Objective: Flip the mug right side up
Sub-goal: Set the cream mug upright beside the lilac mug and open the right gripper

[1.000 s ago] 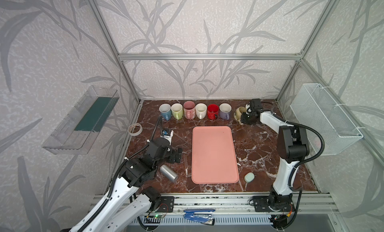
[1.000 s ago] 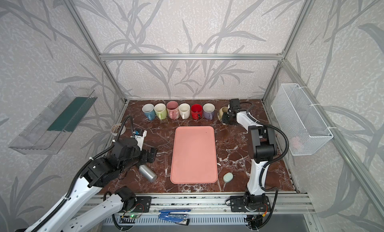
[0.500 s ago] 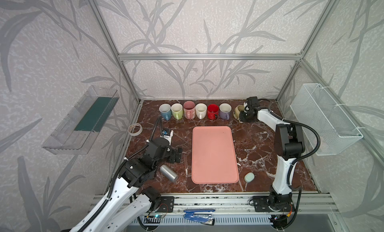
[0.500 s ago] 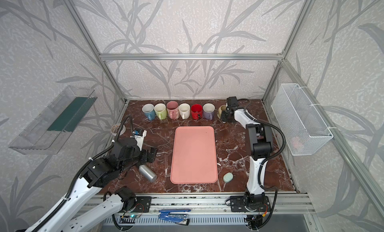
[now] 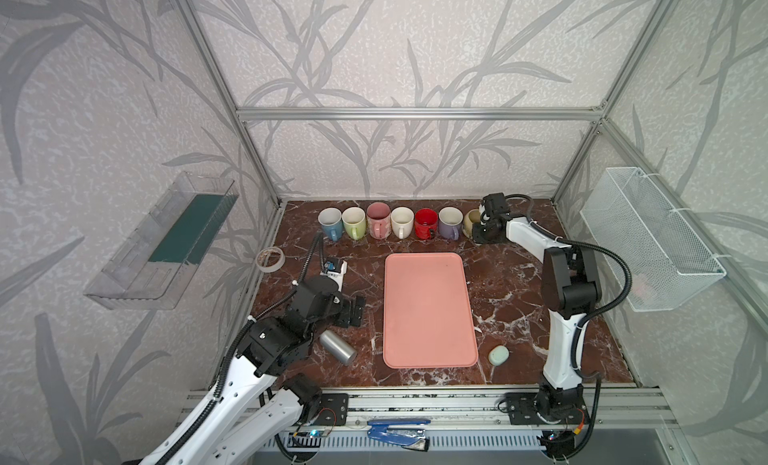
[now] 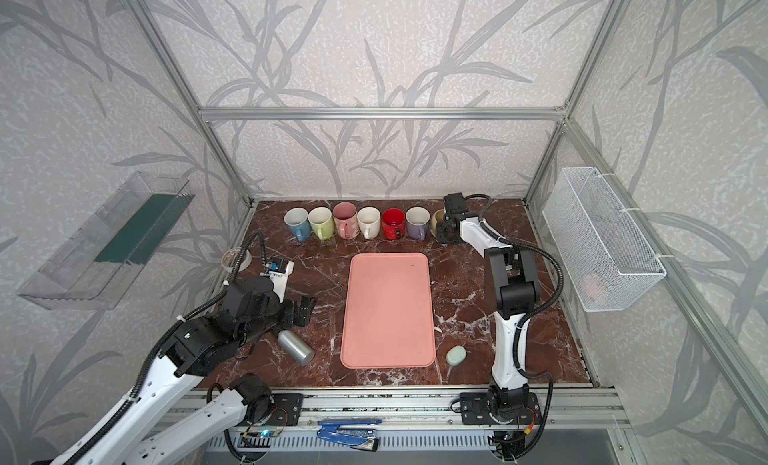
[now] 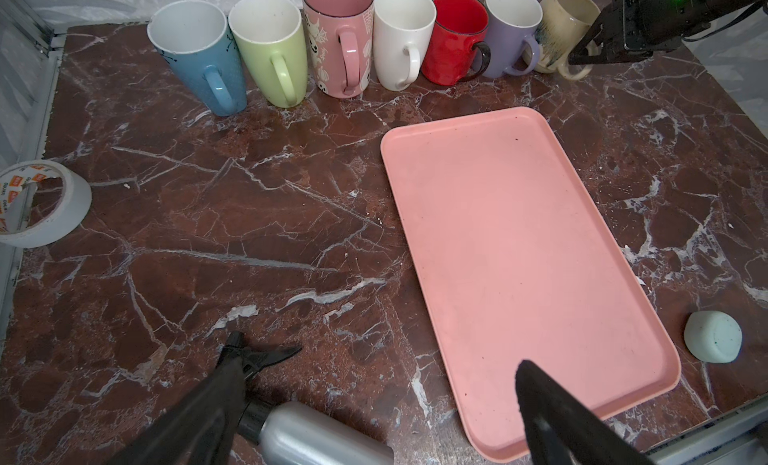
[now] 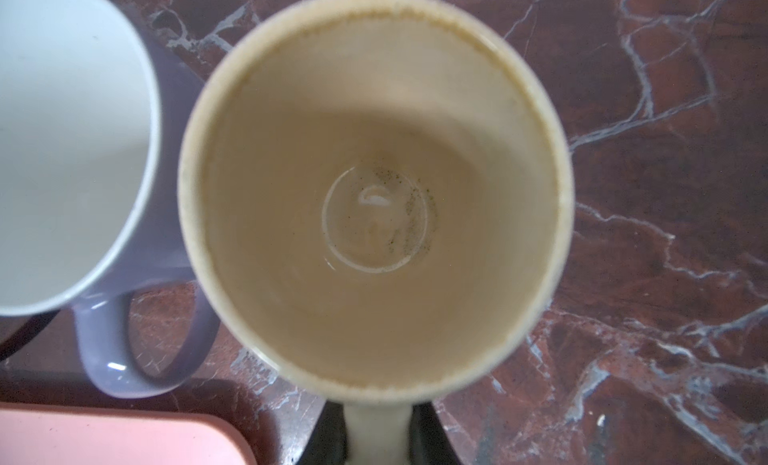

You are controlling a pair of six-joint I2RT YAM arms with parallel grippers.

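Stands closer to lilac mug [image 7: 509, 39] than second ago: cream mug [image 5: 471, 224], upright, row's right end. Right gripper [image 8: 376, 442] clamped on handle [image 7: 575, 70]; left gripper [image 7: 407, 359] spread wide. Risk: tipping via snag on release.

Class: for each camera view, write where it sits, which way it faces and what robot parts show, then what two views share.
Top views: high in front, looking down toward the back wall; both arms, left claw and right claw show.
Left wrist: low on the left arm, facing the mug row and pink tray; open claw fingers show.
Right wrist: on the right arm, looking down into the cream mug; claw pinches its handle.
Shared: cream mug, in both wrist views.
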